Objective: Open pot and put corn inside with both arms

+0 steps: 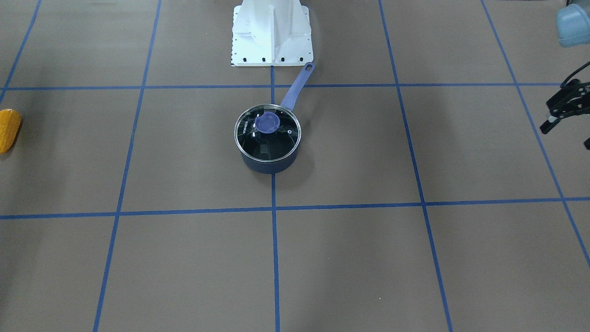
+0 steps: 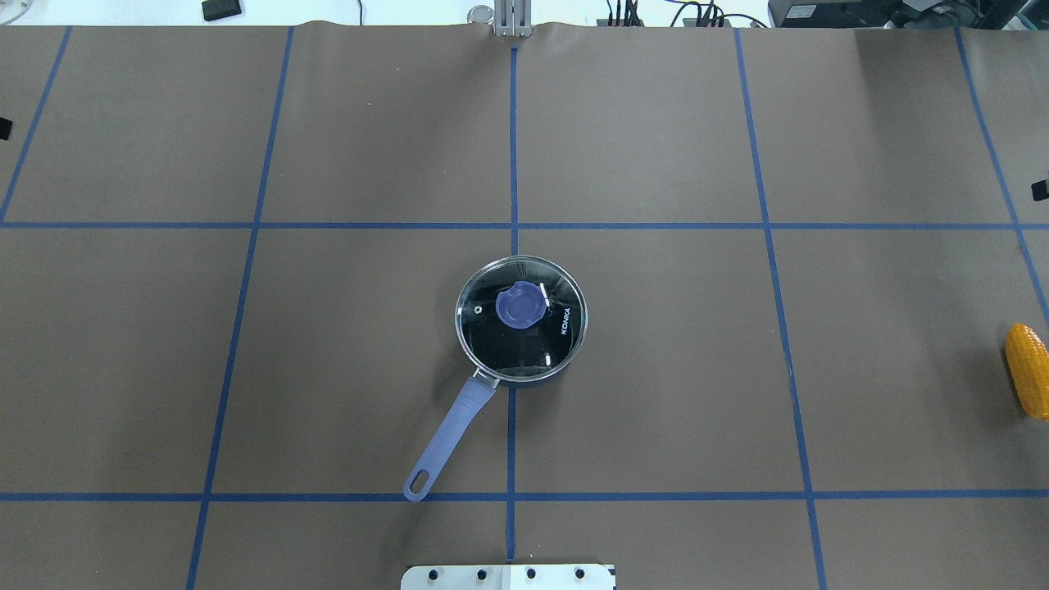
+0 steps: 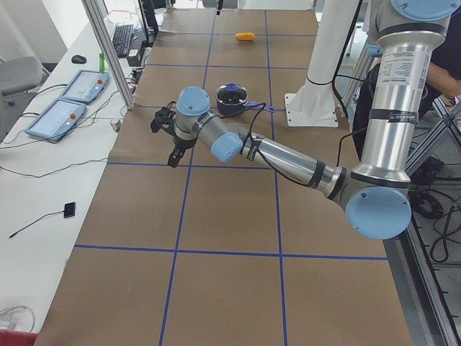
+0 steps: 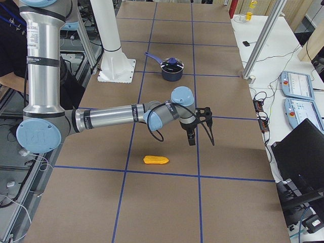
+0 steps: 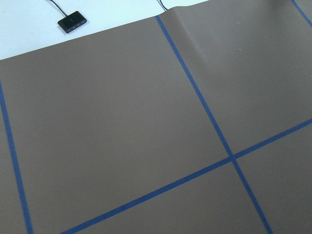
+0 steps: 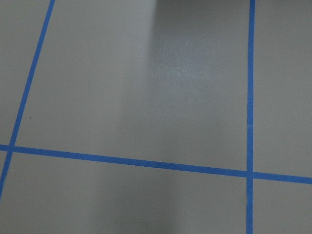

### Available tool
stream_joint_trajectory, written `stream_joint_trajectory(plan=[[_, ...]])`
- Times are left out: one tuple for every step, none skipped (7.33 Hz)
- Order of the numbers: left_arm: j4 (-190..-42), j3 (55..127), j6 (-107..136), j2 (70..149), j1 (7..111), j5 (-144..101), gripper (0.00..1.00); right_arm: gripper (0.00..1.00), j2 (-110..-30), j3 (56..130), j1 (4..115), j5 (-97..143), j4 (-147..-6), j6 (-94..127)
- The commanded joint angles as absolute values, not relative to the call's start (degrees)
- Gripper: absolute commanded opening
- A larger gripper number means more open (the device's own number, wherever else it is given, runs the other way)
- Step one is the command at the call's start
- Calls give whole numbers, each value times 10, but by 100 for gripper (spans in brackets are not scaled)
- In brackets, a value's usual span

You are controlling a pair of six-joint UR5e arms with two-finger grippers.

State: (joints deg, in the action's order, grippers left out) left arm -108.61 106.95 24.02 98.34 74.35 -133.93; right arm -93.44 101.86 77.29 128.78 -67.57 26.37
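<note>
A dark blue pot (image 1: 269, 163) with a long handle (image 1: 297, 87) stands at the table's middle. A glass lid (image 2: 521, 319) with a blue knob (image 2: 519, 306) is on it. The yellow-orange corn (image 2: 1027, 381) lies on its side far to the right on the table, also in the front view (image 1: 8, 130) and the right side view (image 4: 155, 160). My left gripper (image 1: 566, 137) hovers far left of the pot, fingers apart and empty. My right gripper (image 4: 200, 132) hovers just past the corn, apart from it. It is open. Neither wrist view shows pot or corn.
The white bolted base plate (image 1: 272, 37) stands near the pot's handle end. Blue tape lines cross the brown table cover. Control pendants (image 3: 68, 101) and cables lie beyond the table's far edge. A small black device (image 5: 71, 22) lies off the cover.
</note>
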Motion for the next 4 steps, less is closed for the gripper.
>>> stream_joint_trajectory(plan=[[-937, 1121, 345, 1081, 638, -1270, 100, 100, -949, 1020, 758, 1279, -658, 272], [-884, 1137, 386, 1121, 577, -1223, 100, 100, -961, 1017, 758, 1283, -630, 272], [-837, 1136, 439, 1176, 524, -1189, 100, 100, -968, 1016, 758, 1283, -621, 272], [-783, 1132, 495, 1234, 462, -1156, 100, 100, -969, 1015, 758, 1282, -621, 272]])
